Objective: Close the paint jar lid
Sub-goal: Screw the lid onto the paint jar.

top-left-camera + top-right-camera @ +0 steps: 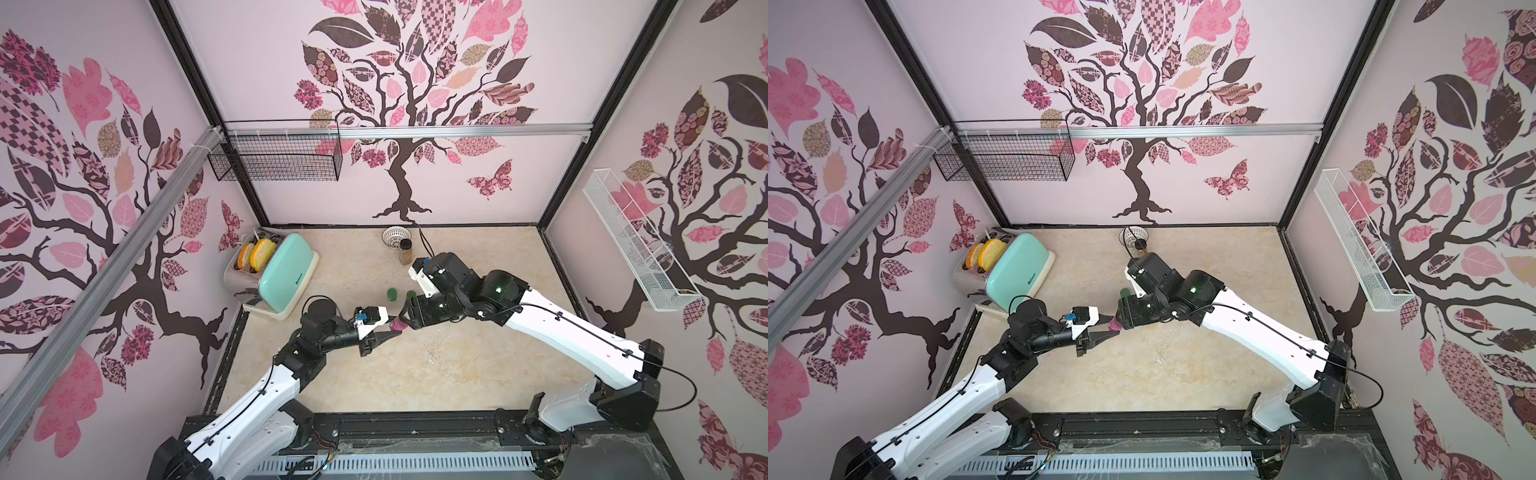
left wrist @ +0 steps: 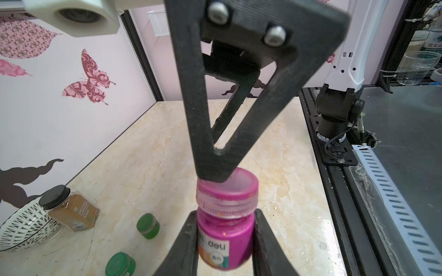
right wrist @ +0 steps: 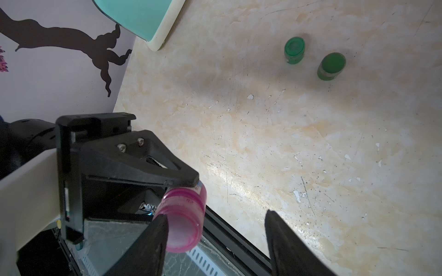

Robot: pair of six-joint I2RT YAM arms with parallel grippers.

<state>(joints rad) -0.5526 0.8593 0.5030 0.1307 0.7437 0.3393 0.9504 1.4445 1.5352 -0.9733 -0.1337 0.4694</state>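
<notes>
The magenta paint jar (image 2: 226, 239) is held clear of the table with my left gripper (image 2: 226, 229) shut on its body. In both top views the jar (image 1: 398, 324) (image 1: 1115, 324) sits between the two grippers at mid-table. Its pink lid (image 2: 229, 193) rests on the jar's neck. My right gripper (image 3: 215, 215) is open around the lid (image 3: 184, 222): one finger (image 3: 157, 229) touches its side, the other finger (image 3: 277, 229) stands well apart. In the left wrist view a right finger (image 2: 215, 119) covers part of the lid's top.
Two small green jars (image 1: 392, 294) (image 1: 411, 294) stand just behind the grippers. A spice jar (image 1: 405, 251) and a white patterned bowl (image 1: 395, 235) are near the back wall. A toaster (image 1: 249, 259) and a mint-green box (image 1: 286, 272) occupy the back left.
</notes>
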